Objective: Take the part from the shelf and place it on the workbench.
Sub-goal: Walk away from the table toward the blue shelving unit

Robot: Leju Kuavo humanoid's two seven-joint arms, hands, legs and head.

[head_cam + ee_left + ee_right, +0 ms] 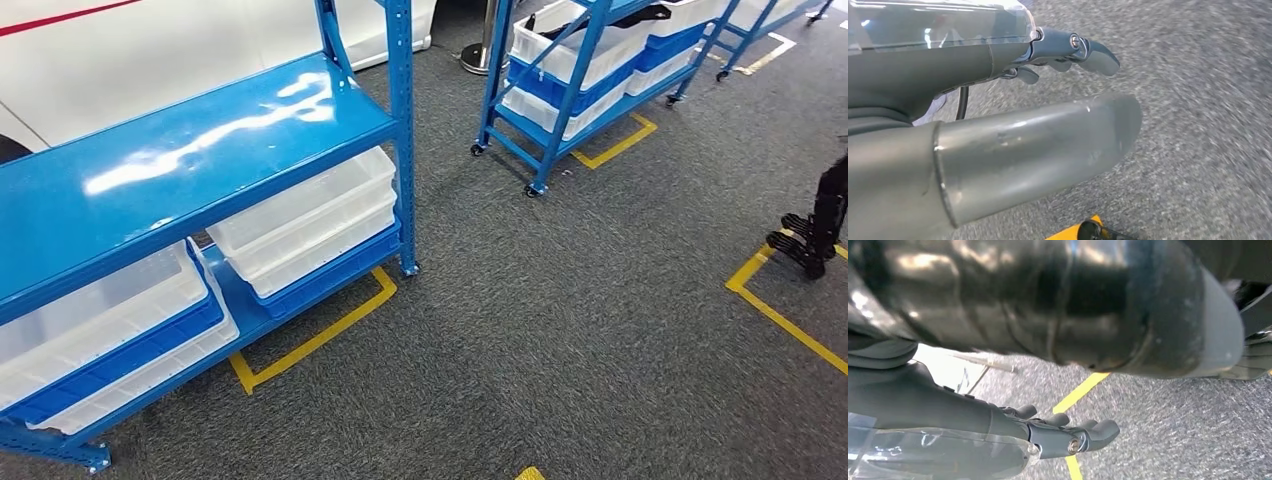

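Carpet (560, 330) of a grey speckled kind is seen across the head view, crossed by yellow tape lines (318, 338) that mark out bays on the floor. A blue shelf (180, 150) stands at the near left, its glossy top board bare and catching the light; on its lower level white bins (305, 215) are stacked on blue ones. A second blue rack (585, 75) on castors is parked farther back, loaded with more white and blue bins, and a dark object (815, 230) stands at the right edge beside another taped corner. Black things can be made out in the top white bins of the farther rack, but where the task's thing lies cannot be told from these pictures. In the left wrist view the left hand (998, 100) is seen over blurred carpet, its thick grey thumb and darker fingers (1083, 50) extended and apart, with nothing held between them. In the right wrist view the right hand (1048, 405) hangs above carpet and a yellow line; its fingers (1088, 435) are lightly curled yet spread, and nothing is seen in them — it is released.
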